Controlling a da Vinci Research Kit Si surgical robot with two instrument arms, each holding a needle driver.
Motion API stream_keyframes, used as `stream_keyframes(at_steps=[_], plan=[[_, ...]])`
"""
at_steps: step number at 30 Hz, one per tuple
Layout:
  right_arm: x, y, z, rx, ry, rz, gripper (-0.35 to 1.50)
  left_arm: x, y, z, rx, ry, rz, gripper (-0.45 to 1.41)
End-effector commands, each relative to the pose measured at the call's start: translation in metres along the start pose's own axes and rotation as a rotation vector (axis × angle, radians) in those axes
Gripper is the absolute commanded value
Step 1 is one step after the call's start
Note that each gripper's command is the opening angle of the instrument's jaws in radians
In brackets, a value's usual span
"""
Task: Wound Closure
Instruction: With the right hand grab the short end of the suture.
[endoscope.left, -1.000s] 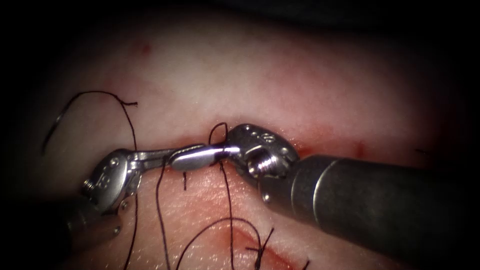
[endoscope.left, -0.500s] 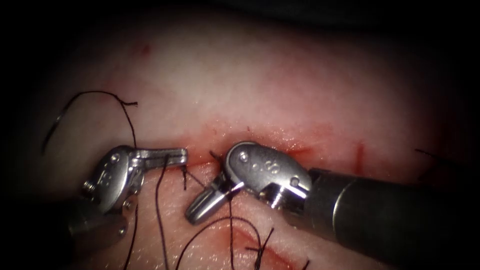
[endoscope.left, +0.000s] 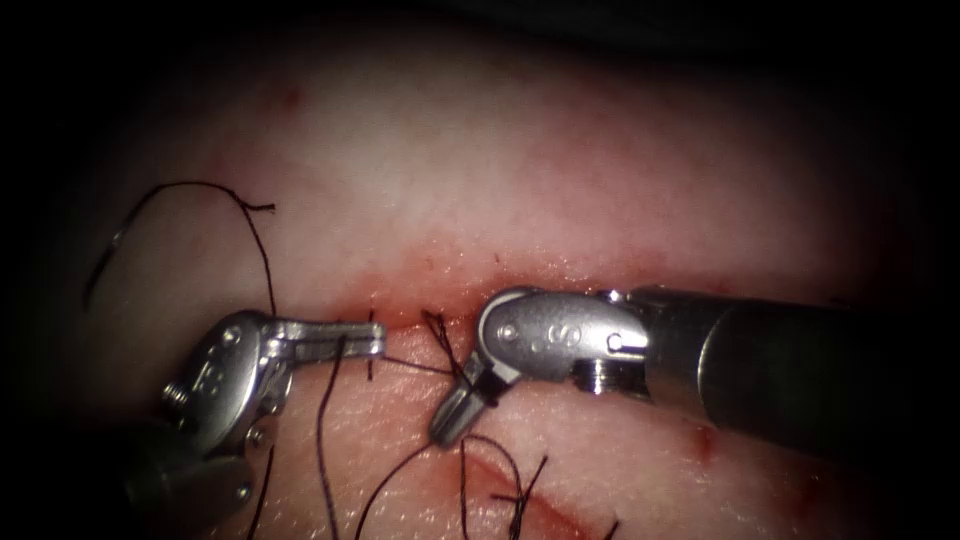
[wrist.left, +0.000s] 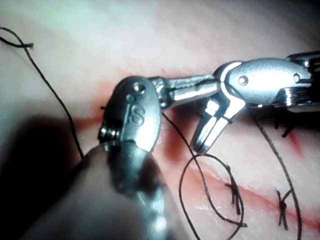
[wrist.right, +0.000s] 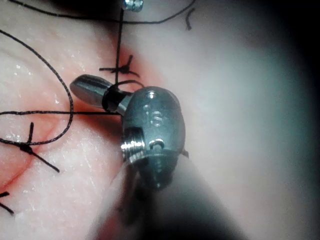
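The left tool (endoscope.left: 365, 338) lies level along the cut (endoscope.left: 420, 322), its jaws closed on the thread (endoscope.left: 322, 440), which drops from them toward 6 o'clock. The right tool (endoscope.left: 452, 412) points toward 7 o'clock, jaws clamped, with thread wound around them; a taut strand runs from there toward 9 o'clock to the left tool's jaws. A knot (endoscope.left: 438, 330) sits on the cut between both tools. A tied stitch (endoscope.left: 520, 498) lies at 6 o'clock on the tissue (endoscope.left: 560, 170). I cannot tell where the needle is.
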Motion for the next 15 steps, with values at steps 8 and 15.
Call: stream_keyframes(at_steps=[8, 15], plan=[[-0.0007, 0.0025, 0.0003, -0.057, -0.021, -0.059, -0.35, -0.0010, -0.0002, 0.0007, -0.006, 0.007, -0.001, -0.45], [-0.0022, 0.0016, 0.0021, -0.034, -0.087, -0.169, -0.35, -0.0015, 0.0002, 0.0004, -0.009, 0.008, -0.011, -0.45]])
